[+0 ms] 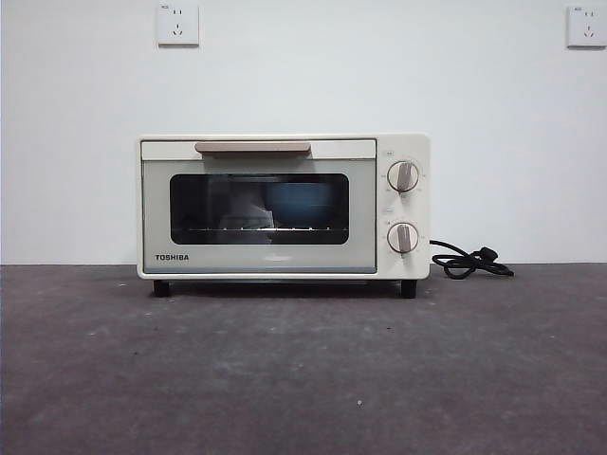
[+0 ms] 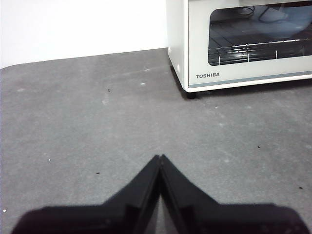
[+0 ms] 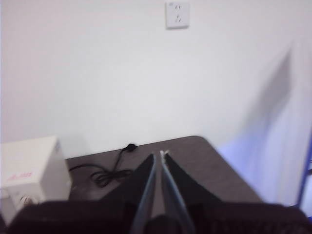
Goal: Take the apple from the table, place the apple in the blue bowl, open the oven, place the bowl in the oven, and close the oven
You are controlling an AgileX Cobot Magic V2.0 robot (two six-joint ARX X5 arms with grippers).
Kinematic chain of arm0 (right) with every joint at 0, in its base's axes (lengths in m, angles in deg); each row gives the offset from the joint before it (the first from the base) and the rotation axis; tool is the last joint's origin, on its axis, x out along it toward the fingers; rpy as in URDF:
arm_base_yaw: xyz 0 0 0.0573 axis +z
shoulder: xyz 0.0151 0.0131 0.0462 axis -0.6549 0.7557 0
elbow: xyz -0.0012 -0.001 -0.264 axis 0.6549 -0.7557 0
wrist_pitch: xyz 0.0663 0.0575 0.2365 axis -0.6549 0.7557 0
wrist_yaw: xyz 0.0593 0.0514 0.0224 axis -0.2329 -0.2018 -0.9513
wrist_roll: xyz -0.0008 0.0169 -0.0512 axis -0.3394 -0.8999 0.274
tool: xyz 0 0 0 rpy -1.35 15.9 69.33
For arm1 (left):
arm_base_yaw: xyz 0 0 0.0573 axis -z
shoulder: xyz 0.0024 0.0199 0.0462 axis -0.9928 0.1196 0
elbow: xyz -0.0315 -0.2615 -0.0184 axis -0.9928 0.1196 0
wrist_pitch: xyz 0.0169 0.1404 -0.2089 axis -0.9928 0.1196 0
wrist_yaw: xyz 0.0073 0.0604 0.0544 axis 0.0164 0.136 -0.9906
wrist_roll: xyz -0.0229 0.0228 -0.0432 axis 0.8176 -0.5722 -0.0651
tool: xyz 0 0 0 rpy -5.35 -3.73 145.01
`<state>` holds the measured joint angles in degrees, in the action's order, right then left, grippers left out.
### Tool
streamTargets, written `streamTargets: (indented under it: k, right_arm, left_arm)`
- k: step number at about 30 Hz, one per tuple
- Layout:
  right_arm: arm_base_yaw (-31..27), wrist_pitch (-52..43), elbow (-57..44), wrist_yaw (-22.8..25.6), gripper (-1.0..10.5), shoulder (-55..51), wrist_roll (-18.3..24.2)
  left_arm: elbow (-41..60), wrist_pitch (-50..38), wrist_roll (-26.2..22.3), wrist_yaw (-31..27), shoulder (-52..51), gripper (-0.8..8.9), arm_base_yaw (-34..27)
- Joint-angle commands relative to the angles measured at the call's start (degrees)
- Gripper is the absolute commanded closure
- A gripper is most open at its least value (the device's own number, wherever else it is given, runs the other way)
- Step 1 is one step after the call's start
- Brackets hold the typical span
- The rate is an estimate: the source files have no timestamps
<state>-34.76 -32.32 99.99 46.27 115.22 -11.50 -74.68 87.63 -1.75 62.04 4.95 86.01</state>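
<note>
The cream-white oven (image 1: pixel 283 207) stands at the back of the table (image 1: pixel 303 370) with its glass door closed. Through the glass the blue bowl (image 1: pixel 302 201) rests on the wire rack inside. The apple is hidden from view. In the left wrist view the oven (image 2: pixel 239 44) is ahead and the bowl (image 2: pixel 280 24) shows dimly behind the glass. My left gripper (image 2: pixel 160 158) is shut and empty, low over bare table in front of the oven's left corner. My right gripper (image 3: pixel 161 155) is shut and empty, raised off to the oven's (image 3: pixel 29 170) right side.
The oven's black cord (image 1: pixel 469 261) lies coiled on the table right of the oven, also in the right wrist view as a cord (image 3: pixel 105 173). A white wall with power sockets (image 1: pixel 178 24) stands behind. The table's right edge shows in the right wrist view.
</note>
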Motion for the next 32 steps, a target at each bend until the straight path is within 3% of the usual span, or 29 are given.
streamTargets:
  k: [1,3,14,20,27,32]
  right_arm:
    - [-2.5,-3.9,-13.6,-8.0,9.2,-4.6,-3.1]
    - [-3.5,-6.5,-21.7,-10.9,9.2,-7.6,-3.3]
    - [-3.7,-29.9,-51.8,-13.4,9.2,-17.4,-1.1]
    - [-5.6,-35.6,-57.2,-14.2,9.2,-18.8,1.4]
    - [-10.7,-37.3,-60.0,-21.1,9.2,-19.8,3.4]
    - [-10.7,-37.2,-63.2,-20.9,9.2,-24.2,3.8]
  left_arm:
    - [0.6,-0.6,0.6,0.0,0.2,8.17,0.2]
    - [0.6,-0.6,0.6,0.0,0.3,8.17,0.2]
    - [0.6,-0.6,0.6,0.0,0.3,8.17,0.2]
    - [0.6,-0.6,0.6,0.0,0.3,8.17,0.2]
    - [0.6,-0.6,0.6,0.0,0.3,8.17,0.2]
    - [0.6,-0.6,0.6,0.0,0.3,8.17,0.2]
